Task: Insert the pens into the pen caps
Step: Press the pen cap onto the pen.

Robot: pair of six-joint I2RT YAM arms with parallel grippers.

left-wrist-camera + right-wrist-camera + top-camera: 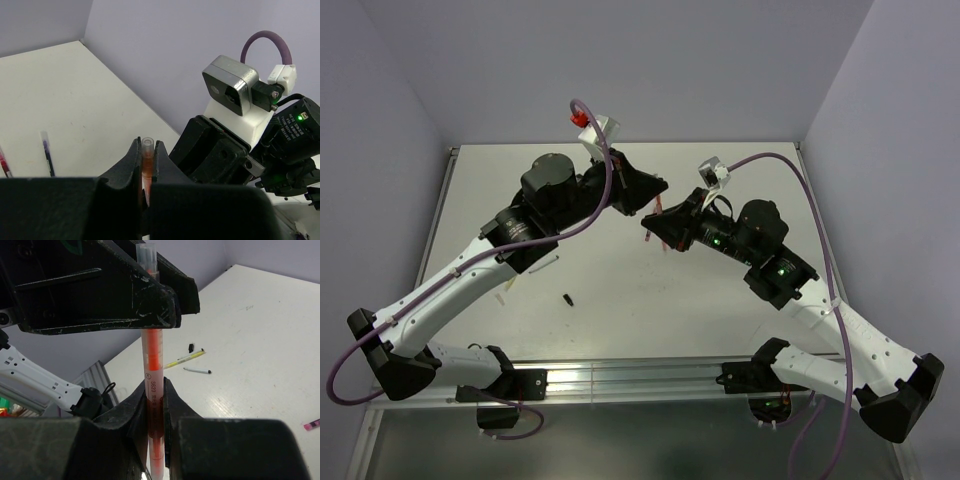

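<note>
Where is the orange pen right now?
The orange pen is off the table, near the centre of the top view, gripped in the jaws of the right gripper and, further along, of the left gripper.

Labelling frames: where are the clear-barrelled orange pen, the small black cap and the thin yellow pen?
clear-barrelled orange pen (152,357): right wrist, mid barrel.
small black cap (567,298): top external, its middle.
thin yellow pen (186,359): right wrist, mid shaft.
</note>
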